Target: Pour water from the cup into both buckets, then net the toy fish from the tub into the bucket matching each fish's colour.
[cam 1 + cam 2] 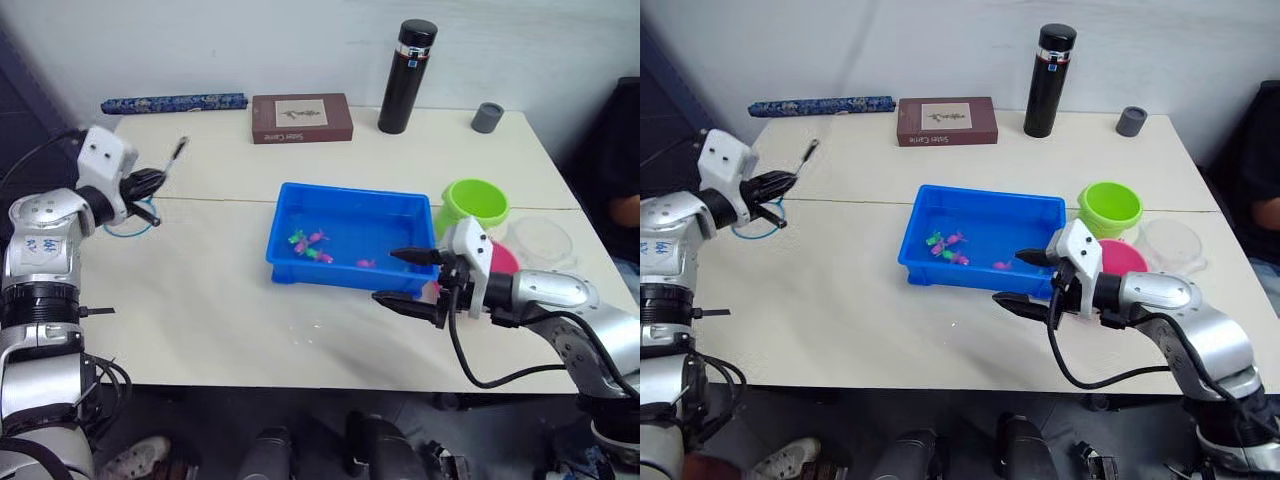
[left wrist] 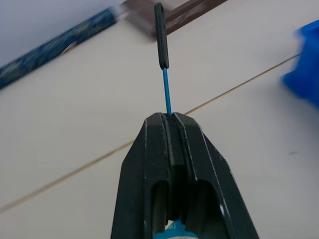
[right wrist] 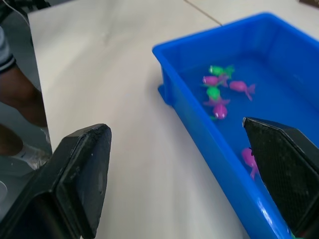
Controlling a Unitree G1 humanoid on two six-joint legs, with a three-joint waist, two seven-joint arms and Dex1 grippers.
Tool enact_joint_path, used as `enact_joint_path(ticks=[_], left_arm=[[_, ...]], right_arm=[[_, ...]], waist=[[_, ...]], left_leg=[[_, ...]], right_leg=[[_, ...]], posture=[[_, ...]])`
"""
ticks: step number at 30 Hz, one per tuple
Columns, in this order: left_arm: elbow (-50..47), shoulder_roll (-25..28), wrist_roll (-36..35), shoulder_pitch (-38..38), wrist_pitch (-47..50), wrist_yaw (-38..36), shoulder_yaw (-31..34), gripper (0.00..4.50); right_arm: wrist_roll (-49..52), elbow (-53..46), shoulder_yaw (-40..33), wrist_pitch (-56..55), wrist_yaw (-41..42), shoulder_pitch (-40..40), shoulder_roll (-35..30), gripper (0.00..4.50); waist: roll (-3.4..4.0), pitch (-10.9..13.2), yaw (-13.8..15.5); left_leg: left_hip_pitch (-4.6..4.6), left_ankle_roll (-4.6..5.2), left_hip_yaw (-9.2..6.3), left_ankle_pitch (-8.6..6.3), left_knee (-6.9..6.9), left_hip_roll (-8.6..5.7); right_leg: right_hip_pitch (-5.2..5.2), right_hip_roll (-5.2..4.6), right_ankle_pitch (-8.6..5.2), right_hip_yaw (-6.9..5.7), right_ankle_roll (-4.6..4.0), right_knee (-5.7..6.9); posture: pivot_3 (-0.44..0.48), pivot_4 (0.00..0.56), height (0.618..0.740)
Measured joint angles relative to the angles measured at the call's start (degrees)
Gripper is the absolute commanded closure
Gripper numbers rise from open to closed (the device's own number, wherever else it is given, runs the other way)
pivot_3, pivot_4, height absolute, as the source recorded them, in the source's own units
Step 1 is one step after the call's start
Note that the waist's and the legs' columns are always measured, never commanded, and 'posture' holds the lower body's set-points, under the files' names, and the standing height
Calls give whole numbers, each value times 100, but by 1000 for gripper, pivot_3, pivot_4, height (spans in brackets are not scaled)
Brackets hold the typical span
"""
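My left gripper (image 1: 150,188) is shut on the net's handle (image 2: 160,35) at the table's left side. The net's light blue hoop (image 1: 128,226) hangs below the gripper, and the dark handle end points toward the far edge. The blue tub (image 1: 345,193) sits mid-table with several pink and green toy fish (image 1: 311,246) in it. At the tub's near right corner, my right gripper (image 1: 388,276) stands open and empty. The lime green bucket (image 1: 474,205) stands right of the tub. The pink bucket (image 1: 503,259) is partly hidden behind my right wrist. The clear cup (image 1: 544,240) stands beside the buckets.
Along the far edge are a black flask (image 1: 405,76), a brown book (image 1: 300,118), a small grey cup (image 1: 487,117) and a long blue patterned bar (image 1: 175,102). A person's arm (image 1: 626,208) shows at the right edge.
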Motion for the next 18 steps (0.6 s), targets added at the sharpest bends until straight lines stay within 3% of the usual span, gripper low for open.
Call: enact_joint_path(ticks=[6,18], left_arm=[[-1395,-356,-242,49,670,-790,-750,4439],[-1699,-808,-295,60,141,-2227,-1704,4439]], right_arm=[[-175,319,52,100,130,-305,-69,0],[290,61,26,1251,192,-393,-307,0]], waist=[[0,0,2],[2,1,10]], left_leg=[[0,-1,1,1,7,1],[-3,-1,-2,1,9,3]], right_leg=[[0,5,0,-1,0,5],[0,7,0,-2,0,3]], posture=[[0,150,740],[0,150,740]])
